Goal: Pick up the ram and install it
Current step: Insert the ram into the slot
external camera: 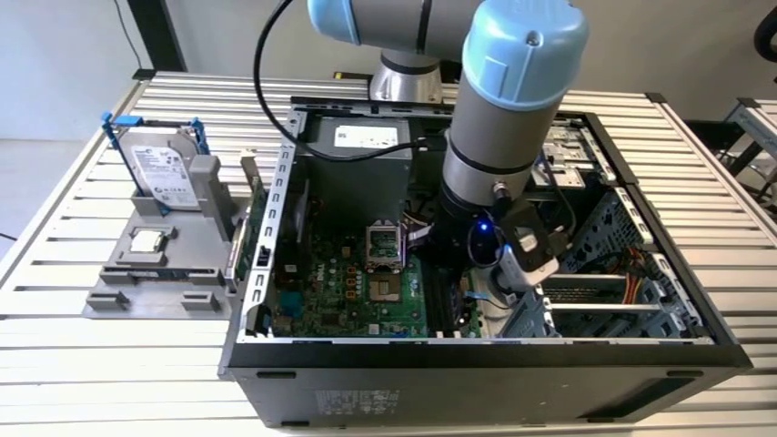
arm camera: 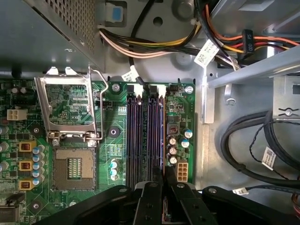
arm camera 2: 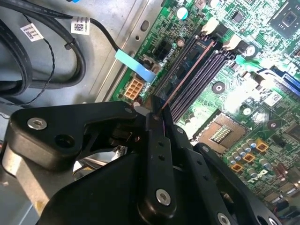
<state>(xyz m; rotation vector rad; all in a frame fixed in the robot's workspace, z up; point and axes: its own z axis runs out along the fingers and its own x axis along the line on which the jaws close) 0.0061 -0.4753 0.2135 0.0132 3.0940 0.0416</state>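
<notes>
My gripper (external camera: 489, 273) is down inside the open computer case (external camera: 486, 350), over the motherboard's memory slots (arm camera: 140, 131). In both wrist views its black fingers (arm camera: 150, 201) are shut on the ram (arm camera 2: 187, 77), which I see edge-on as a thin dark strip. The ram (arm camera: 163, 136) runs along the slot nearest the board's edge, beside the purple slots (arm camera 2: 206, 70). Whether it is pressed fully into the slot I cannot tell. The gripper (arm camera 2: 157, 112) holds the stick near its middle, and the gripper (arm camera: 164, 180) sits close to a tan-orange connector (arm camera: 182, 172).
The open processor socket (arm camera: 72, 171) with its raised metal frame (arm camera: 70, 110) lies beside the slots. Black cables (arm camera: 253, 136) and a wire bundle (arm camera: 154, 44) crowd the case wall. Outside, on the exterior view's left, a grey holder (external camera: 158, 291) carries a hard drive (external camera: 164, 168) and a processor chip (external camera: 148, 240).
</notes>
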